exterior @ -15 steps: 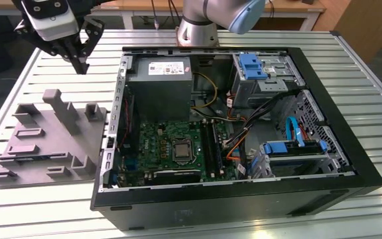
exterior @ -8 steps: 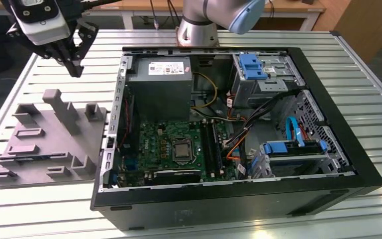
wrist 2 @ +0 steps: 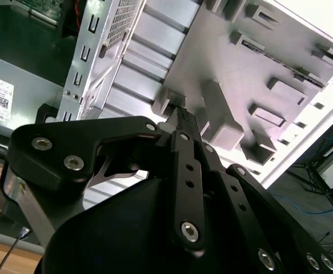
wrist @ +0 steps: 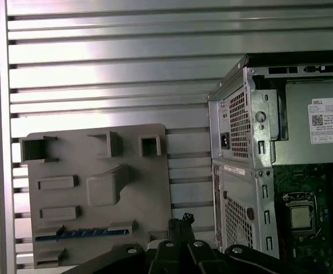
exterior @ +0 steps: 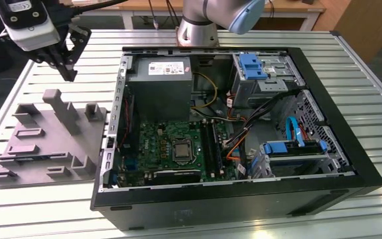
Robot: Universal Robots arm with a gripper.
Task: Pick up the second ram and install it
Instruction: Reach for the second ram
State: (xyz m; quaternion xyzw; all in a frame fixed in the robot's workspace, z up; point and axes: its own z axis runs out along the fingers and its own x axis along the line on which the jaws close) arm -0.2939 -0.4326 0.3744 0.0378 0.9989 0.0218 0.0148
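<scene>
Black linked-metal pincer (exterior: 69, 74) hangs in the exterior view over the slatted metal table (exterior: 357, 99), towards the table's far corner on the exterior view's left; its fingertips are pressed together with nothing between them; the grey moulded plastic tray (exterior: 45, 144) lies below it, along the table's edge on the exterior view's left; the second ram (exterior: 35, 157), a thin dark strip of circuit board seen edge-on, sits in a slot at the tray's near end, well apart from the pincer; just beside the tray stands the open black computer case (exterior: 244, 199), filling the middle of the table, with a green motherboard (exterior: 157, 144) and a grey power supply box (exterior: 157, 84) inside.

In the second wrist view the pincer (wrist 2: 180, 116) tapers to a single joined tip above the tray (wrist 2: 223, 74); the case's perforated metal wall (wrist 2: 115, 28) runs alongside.

In the first wrist view the pincer (wrist: 180, 221) shows its tips over the slats between the tray (wrist: 97, 171) and the case (wrist: 240, 171); the second ram (wrist: 80, 233) rests in its slot, a dark strip with bluish glints.
</scene>
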